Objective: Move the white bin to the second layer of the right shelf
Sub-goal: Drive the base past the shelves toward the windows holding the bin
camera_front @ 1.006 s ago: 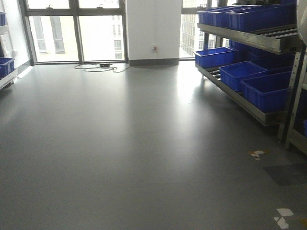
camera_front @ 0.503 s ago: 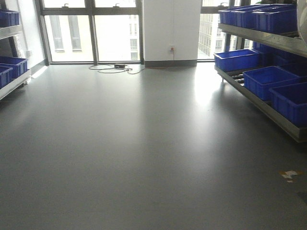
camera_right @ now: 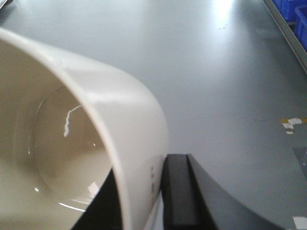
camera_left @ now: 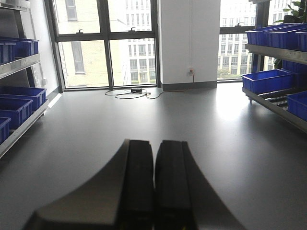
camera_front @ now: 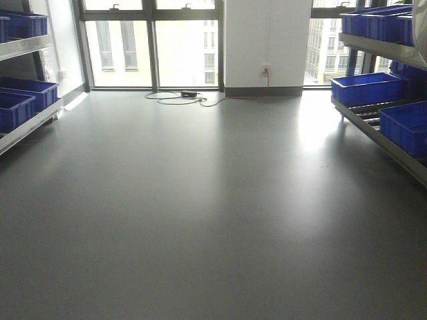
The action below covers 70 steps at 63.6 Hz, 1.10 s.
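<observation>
Two fingers (camera_right: 180,191) (right) pinch white bin (camera_right: 122,103) — mouth camera-ward.

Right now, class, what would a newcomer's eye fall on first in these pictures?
The white bin fills the right wrist view, its wall clamped in the right gripper. In the left wrist view the left gripper sits shut and empty. Blue crates line steel racks on both sides of a bare grey floor.
</observation>
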Tool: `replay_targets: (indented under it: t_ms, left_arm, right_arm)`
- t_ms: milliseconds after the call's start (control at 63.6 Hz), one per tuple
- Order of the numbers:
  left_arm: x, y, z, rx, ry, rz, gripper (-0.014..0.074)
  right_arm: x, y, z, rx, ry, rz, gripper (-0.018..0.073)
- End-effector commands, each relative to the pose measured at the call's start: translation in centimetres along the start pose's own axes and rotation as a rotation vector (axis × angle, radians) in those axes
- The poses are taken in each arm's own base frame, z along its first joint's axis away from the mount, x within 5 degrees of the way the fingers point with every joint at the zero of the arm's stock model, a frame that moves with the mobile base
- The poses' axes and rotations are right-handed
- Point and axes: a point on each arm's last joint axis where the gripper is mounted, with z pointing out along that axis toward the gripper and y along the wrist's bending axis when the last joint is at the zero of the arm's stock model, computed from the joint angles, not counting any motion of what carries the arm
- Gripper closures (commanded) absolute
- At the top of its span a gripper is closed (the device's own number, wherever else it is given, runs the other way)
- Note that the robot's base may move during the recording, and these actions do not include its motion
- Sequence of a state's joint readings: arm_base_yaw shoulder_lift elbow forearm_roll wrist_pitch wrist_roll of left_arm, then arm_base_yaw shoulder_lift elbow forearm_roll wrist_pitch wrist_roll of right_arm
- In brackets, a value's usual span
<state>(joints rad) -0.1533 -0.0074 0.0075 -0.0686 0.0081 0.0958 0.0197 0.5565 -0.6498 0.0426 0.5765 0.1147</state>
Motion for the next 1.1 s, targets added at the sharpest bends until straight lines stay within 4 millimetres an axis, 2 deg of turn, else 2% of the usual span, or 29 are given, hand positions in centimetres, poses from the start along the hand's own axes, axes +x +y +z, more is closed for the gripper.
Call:
replay_targets:
  t_ms: [0,1084]
  left_arm:
    - [0.25,0.03,-0.05,-0.005,-0.068,-0.013,0.0512]
    - [0.25,0.03,-0.05,-0.005,-0.068,-0.013,0.0512]
  right_arm:
    - [-1.83,0.19,-0.57,-0.011,-0.132,0.004,0.0503]
    - [-1.83,0.19,-0.57,-0.011,-0.132,0.004,0.0503]
